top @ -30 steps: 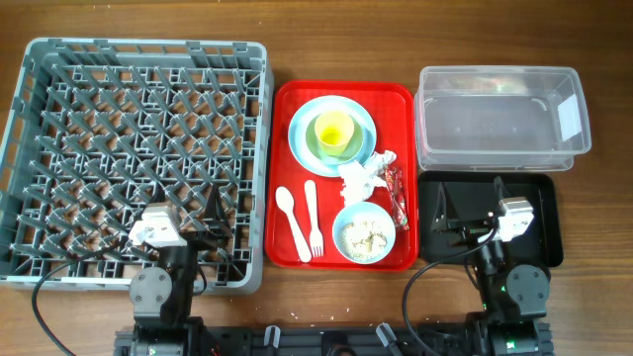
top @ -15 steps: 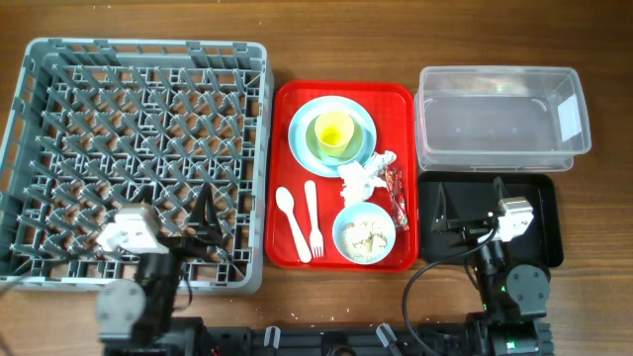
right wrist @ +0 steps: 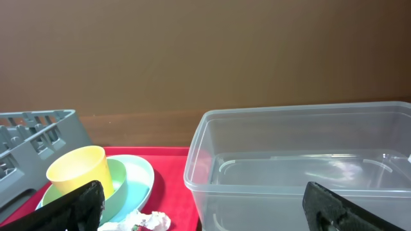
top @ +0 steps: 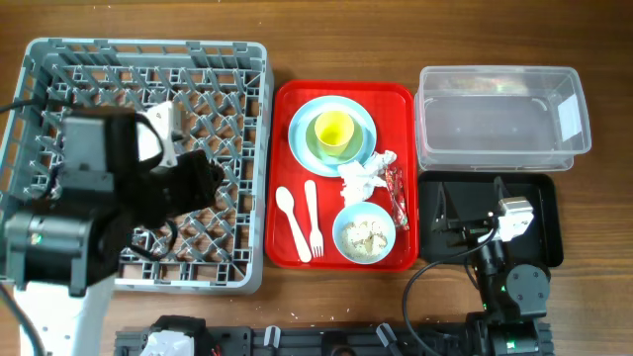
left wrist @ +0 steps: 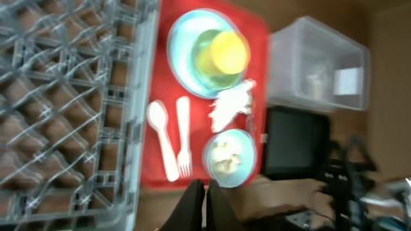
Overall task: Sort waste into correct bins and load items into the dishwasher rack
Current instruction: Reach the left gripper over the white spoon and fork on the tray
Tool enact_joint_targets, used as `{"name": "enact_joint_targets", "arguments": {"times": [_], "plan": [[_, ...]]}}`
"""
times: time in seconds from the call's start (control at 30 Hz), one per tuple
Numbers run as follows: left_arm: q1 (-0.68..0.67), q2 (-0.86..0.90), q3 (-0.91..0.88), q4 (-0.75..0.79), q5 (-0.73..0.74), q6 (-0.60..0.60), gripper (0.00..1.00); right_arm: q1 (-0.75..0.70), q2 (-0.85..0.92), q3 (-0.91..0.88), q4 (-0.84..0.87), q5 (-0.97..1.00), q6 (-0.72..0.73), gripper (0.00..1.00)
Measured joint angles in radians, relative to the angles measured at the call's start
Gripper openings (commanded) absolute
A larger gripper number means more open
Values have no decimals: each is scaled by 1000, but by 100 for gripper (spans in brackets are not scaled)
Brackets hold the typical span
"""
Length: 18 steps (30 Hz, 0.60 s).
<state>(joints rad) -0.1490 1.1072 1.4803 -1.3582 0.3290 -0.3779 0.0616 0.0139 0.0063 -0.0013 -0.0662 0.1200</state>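
My left gripper (left wrist: 207, 192) is shut and empty, held high over the grey dishwasher rack (top: 237, 99); from above it looms large (top: 208, 178). On the red tray sit a light blue plate (top: 302, 124) carrying a yellow-green cup (top: 333, 129), a crumpled napkin (top: 364, 173), a red foil wrapper (top: 398, 193), a white spoon (top: 288, 213) and fork (top: 313, 218), and a blue bowl with rice scraps (top: 364, 234). My right gripper (top: 469, 190) stands open and empty above the black tray (top: 542, 213), facing the clear tub (right wrist: 302, 160).
The red tray (top: 287, 99) lies between the rack and the two bins. The clear tub (top: 499, 119) stands behind the black tray at the right. Bare wooden table runs along the front edge (top: 326, 287).
My left arm has risen from lower over the rack's front part to high over the rack, and its gripper has gone from open to shut. The right arm has not moved.
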Motion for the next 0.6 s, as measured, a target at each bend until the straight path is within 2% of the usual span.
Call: {"name": "enact_joint_targets", "arguments": {"times": [0.13, 0.23, 0.3, 0.43, 0.5, 0.6], "plan": [[-222, 63, -64, 8, -193, -167, 15, 0, 0, 0, 0, 0, 0, 100], [-358, 147, -188, 127, -262, -261, 18, 0, 0, 0, 0, 0, 0, 100], [-436, 217, -263, 208, -278, -311, 27, 0, 0, 0, 0, 0, 0, 100], [-539, 370, -322, 310, -295, -385, 32, 0, 0, 0, 0, 0, 0, 100], [-580, 460, -324, 344, -306, -399, 38, 0, 0, 0, 0, 0, 0, 100], [-608, 538, -327, 352, -349, -424, 38, 0, 0, 0, 0, 0, 0, 100]]}}
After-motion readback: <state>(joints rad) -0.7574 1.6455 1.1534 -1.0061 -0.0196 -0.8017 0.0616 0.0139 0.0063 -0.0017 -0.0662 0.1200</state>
